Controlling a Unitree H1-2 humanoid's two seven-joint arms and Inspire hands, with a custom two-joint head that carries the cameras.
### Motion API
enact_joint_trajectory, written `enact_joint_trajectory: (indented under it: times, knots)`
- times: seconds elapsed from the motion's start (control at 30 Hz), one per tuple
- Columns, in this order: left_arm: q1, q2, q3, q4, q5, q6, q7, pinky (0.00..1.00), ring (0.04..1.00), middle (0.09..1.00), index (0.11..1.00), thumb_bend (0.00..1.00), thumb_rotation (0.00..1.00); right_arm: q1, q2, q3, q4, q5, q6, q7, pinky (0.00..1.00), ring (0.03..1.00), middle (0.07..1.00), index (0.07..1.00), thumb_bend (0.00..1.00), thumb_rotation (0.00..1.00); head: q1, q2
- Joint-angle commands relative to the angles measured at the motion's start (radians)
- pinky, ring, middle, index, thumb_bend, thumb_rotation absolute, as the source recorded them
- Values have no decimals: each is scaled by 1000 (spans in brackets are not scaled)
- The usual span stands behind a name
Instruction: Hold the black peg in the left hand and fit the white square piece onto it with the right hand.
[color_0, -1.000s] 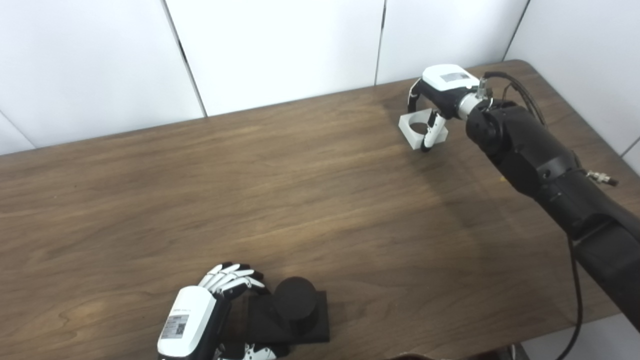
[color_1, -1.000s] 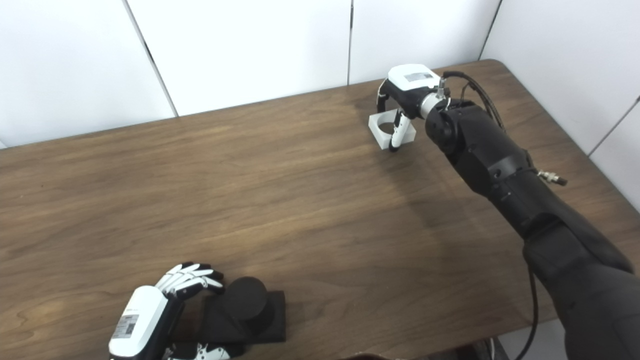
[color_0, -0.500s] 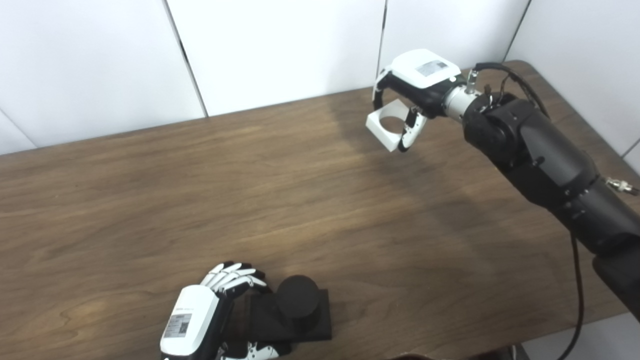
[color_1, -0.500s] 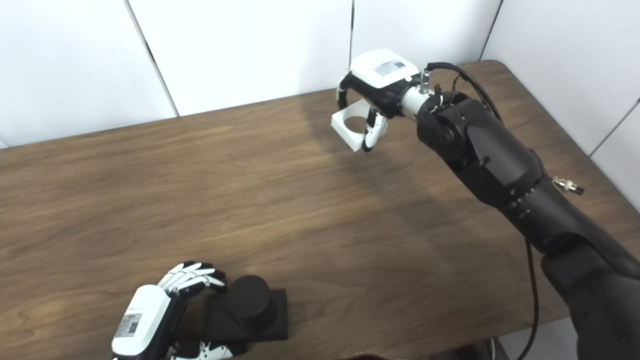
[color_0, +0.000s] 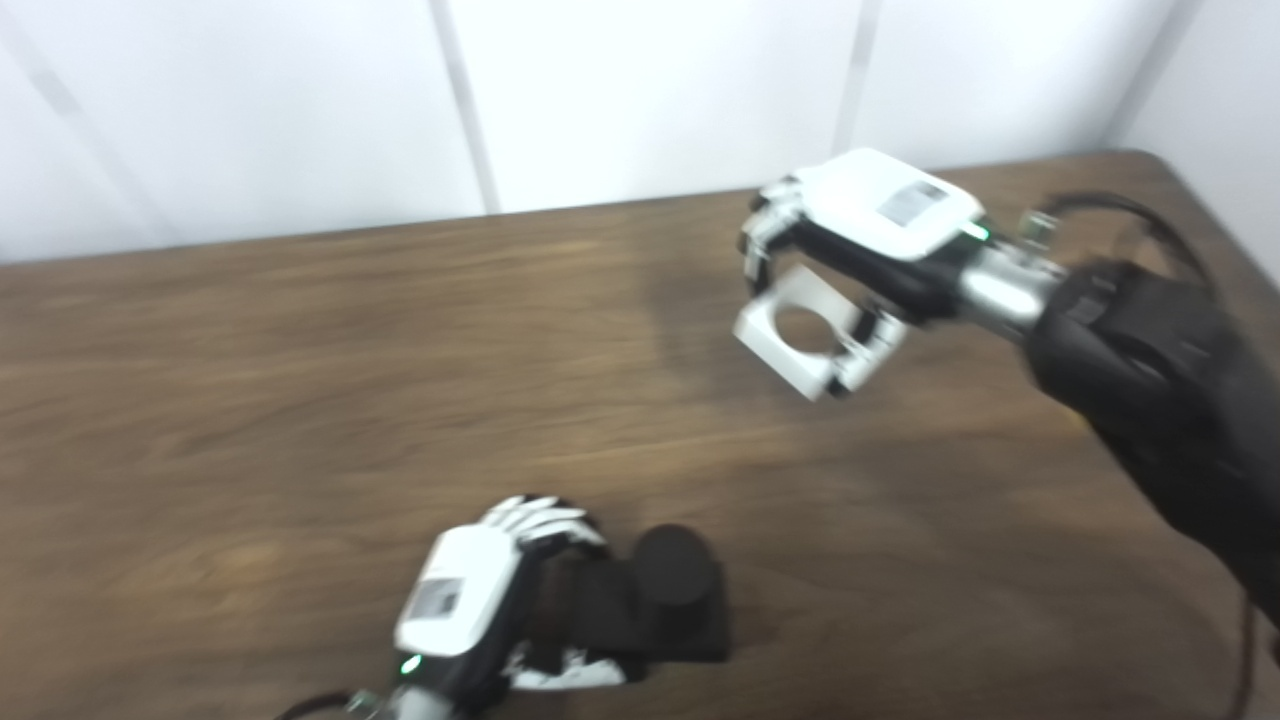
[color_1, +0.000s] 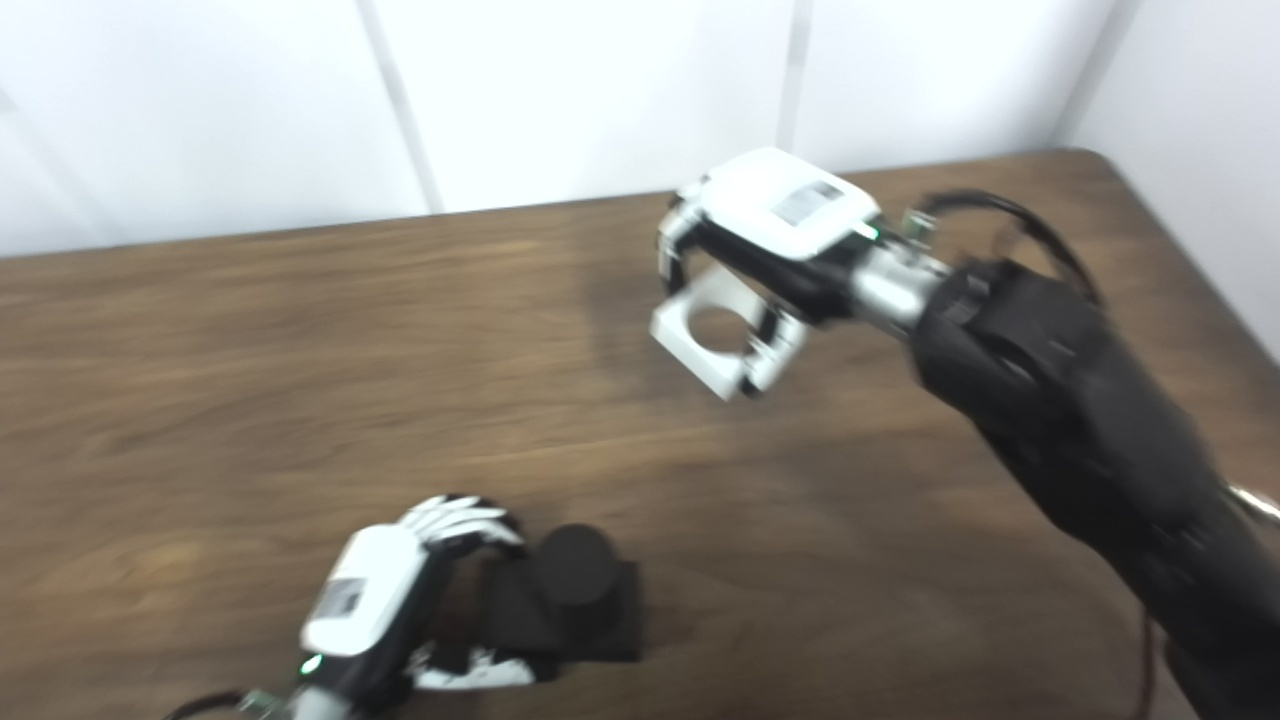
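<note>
While both views are smeared by blur, the main layout reads clearly enough. The right hand (color_0: 860, 250) is raised above the table (color_0: 250, 380), over its far right part, with its fingers curled round the white square piece (color_0: 800, 340). That piece hangs clear of the wood, tilted, its round hole facing up and toward the camera; fingers press its far edge, and another fingertip sits at its near right corner. The black forearm runs off toward the right edge of the table.

Near the front edge, somewhat left of the middle, the black peg (color_1: 572, 566) stands upright on its flat black square base (color_1: 610, 630), which lies on the table. The left hand (color_1: 385, 600) is wrapped about the left side of that base, fingers over its far edge and the thumb at its near edge, so it has hold of the base. The peg and the white piece are well apart.
</note>
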Motion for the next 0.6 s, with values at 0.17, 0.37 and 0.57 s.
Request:
enact_joint_trajectory:
  times: [0.17,0.37,0.57]
  knots:
    - [-14,-16,-32,-14,23,26,-58,884,830,752,485,520,46,-16,34,-26,-155,45,46,101,909,871,761,482,523,128,32,31]
    - [-20,-13,-37,-17,26,34,-56,872,823,747,484,520,46,-4,65,-15,-226,48,59,184,898,863,758,482,523,128,18,45]
    - [-24,-9,-36,-22,25,45,-64,864,823,748,485,520,47,10,99,-8,-283,43,86,251,895,864,759,483,522,127,3,52]
